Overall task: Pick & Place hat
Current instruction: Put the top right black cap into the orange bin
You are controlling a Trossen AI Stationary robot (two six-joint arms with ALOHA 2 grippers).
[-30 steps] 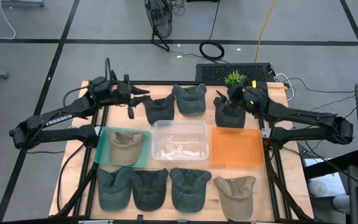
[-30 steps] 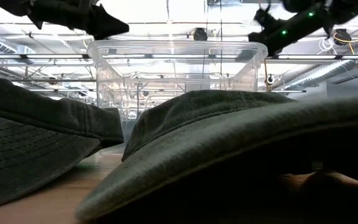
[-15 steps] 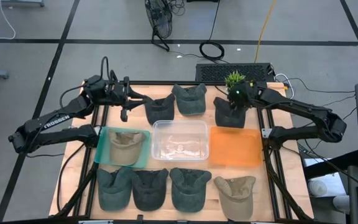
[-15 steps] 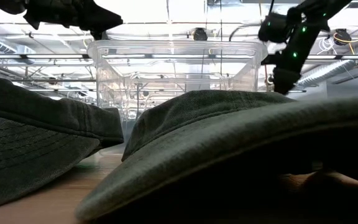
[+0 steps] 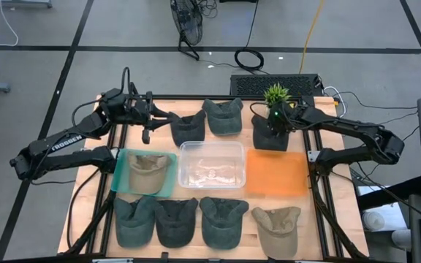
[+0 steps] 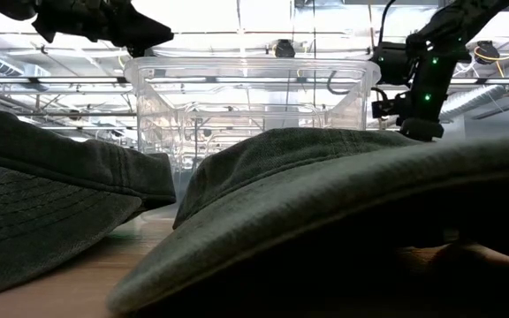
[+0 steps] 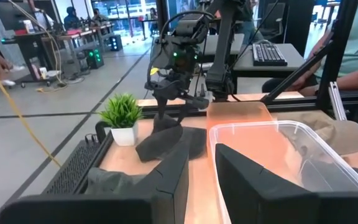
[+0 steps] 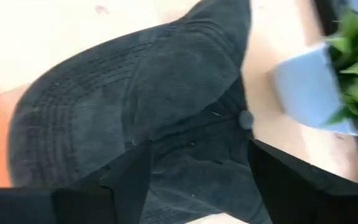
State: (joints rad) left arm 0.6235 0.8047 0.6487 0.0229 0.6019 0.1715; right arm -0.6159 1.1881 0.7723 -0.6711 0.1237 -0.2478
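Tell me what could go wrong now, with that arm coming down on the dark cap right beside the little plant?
The right gripper hangs open over the dark cap, and the potted plant stands right next to it: a finger could knock the pot over. The cap is soft, so the fingers might pinch only a fold and let it slip. The left gripper waits above the table's far left, out of the way.

Wooden table point(image 5: 86, 212) framed by black rails. At its centre, 1 clear plastic bin point(image 5: 211, 164), flanked by a teal tray point(image 5: 120, 175) and an orange tray point(image 5: 279, 172). A small potted plant point(image 5: 275, 93) stands at the far edge, beside a black perforated box. Cables point(image 5: 248, 57) lie on the grey floor beyond.
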